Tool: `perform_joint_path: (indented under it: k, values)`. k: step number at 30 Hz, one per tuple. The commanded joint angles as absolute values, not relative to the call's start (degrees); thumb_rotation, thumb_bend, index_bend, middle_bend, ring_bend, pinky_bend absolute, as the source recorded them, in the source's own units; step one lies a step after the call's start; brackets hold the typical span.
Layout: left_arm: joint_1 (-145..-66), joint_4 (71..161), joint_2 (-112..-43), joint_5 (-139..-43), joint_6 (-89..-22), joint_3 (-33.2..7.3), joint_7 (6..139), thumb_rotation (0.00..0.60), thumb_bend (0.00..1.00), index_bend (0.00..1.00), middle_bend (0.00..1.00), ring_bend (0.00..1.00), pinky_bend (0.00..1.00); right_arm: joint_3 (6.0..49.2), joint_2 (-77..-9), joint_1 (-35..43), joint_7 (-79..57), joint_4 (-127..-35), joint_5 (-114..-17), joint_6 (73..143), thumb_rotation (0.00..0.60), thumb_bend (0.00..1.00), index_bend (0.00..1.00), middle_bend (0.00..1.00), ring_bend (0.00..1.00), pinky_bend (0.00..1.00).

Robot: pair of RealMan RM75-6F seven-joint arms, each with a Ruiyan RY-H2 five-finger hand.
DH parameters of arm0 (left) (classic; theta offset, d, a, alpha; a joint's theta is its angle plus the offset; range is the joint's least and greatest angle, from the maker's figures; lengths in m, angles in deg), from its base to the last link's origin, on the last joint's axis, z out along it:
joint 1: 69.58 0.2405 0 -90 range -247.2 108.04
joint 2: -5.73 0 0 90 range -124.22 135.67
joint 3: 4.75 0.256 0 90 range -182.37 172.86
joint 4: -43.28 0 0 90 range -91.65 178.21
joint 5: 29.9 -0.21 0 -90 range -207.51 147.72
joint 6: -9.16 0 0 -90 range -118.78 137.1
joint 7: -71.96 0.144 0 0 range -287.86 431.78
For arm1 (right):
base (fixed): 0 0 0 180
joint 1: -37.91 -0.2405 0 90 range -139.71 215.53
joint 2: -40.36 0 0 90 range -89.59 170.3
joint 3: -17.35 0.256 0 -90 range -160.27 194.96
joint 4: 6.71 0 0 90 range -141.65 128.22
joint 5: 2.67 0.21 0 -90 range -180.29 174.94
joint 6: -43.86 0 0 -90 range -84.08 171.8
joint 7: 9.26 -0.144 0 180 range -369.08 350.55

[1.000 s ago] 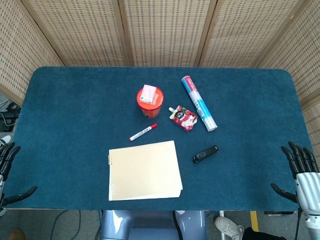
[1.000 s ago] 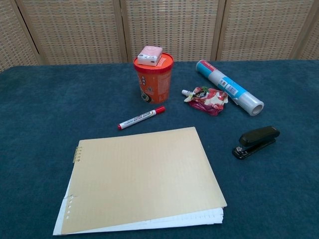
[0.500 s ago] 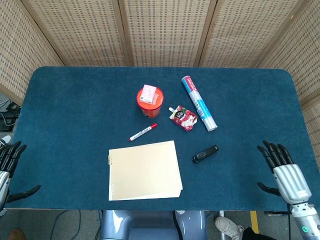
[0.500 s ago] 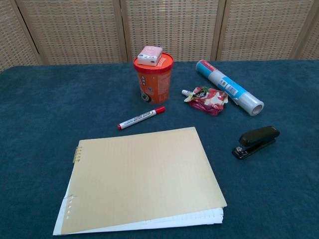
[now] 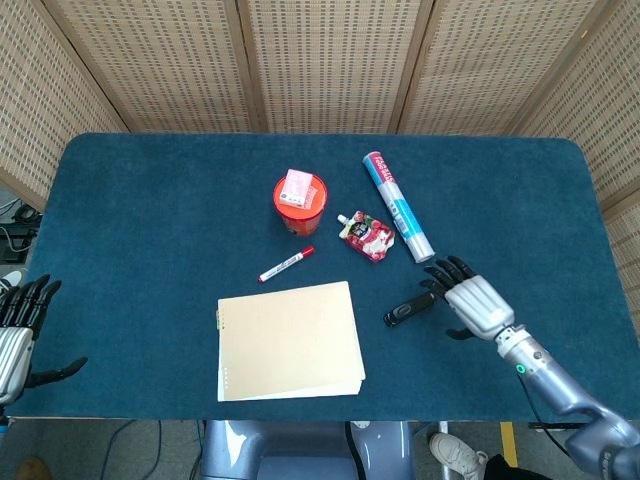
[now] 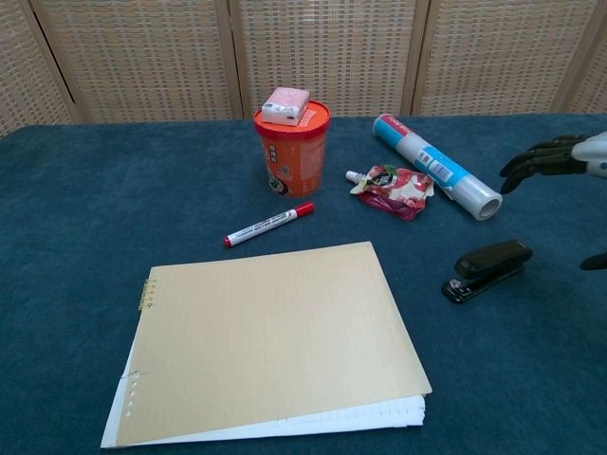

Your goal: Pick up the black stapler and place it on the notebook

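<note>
- Stapler (image 5: 410,308) work is just at the start: the black stapler lies flat on the blue table (image 5: 150,220), just to the right of the notebook (image 5: 288,340), with a gap between them.
- The notebook has nothing on top of it.
- The right hand (image 5: 472,302) is just to the right of the stapler, its fingers spread apart, and it holds nothing. I cannot tell for sure if a fingertip touches the stapler.
- The left hand (image 5: 18,335) is far to the left of the notebook, at the table's edge. Its fingers are apart too and it holds nothing.
- Left to do, I think: grab the stapler, lift it, move it left and set it down on the notebook.
</note>
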State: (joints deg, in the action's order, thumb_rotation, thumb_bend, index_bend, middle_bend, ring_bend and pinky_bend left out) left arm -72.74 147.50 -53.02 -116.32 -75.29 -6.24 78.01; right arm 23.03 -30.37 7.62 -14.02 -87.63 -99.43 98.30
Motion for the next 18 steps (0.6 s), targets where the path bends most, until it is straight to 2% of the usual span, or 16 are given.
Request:
perform_joint_path:
  k: [1, 4, 11, 18]
  values:
    - [-73.2, 147.3, -53.6, -115.2, -74.5, -6.7, 78.7, 0.600, 0.00, 0.00, 0.00, 0.00, 0.00, 23.3, -35.7, 4.5, -14.3, -82.4, -99.1, 95.4, 0.600, 0.34, 0.28, 0.26, 0.16, 0.15]
    - [-73.5, 147.3, -54.0, -114.8, -73.9, -6.7, 79.3, 0.600, 0.00, 0.00, 0.00, 0.00, 0.00, 22.9, -38.6, 3.1, -14.0, -79.7, -99.6, 94.7, 0.600, 0.38, 0.34, 0.30, 0.21, 0.17]
    - [-73.9, 147.4, -54.1, -113.9, -73.3, -6.8, 79.6, 0.600, 0.00, 0.00, 0.00, 0.00, 0.00, 21.0, -43.8, 0.5, -12.7, -74.1, -101.4, 94.3, 0.600, 0.48, 0.38, 0.35, 0.25, 0.19]
    - [-73.8, 147.5, -53.7, -114.2, -73.6, -6.6, 78.9, 0.600, 0.00, 0.00, 0.00, 0.00, 0.00, 19.3, -47.2, -0.2, -11.4, -70.0, -101.6, 94.6, 0.600, 0.49, 0.43, 0.38, 0.29, 0.21]
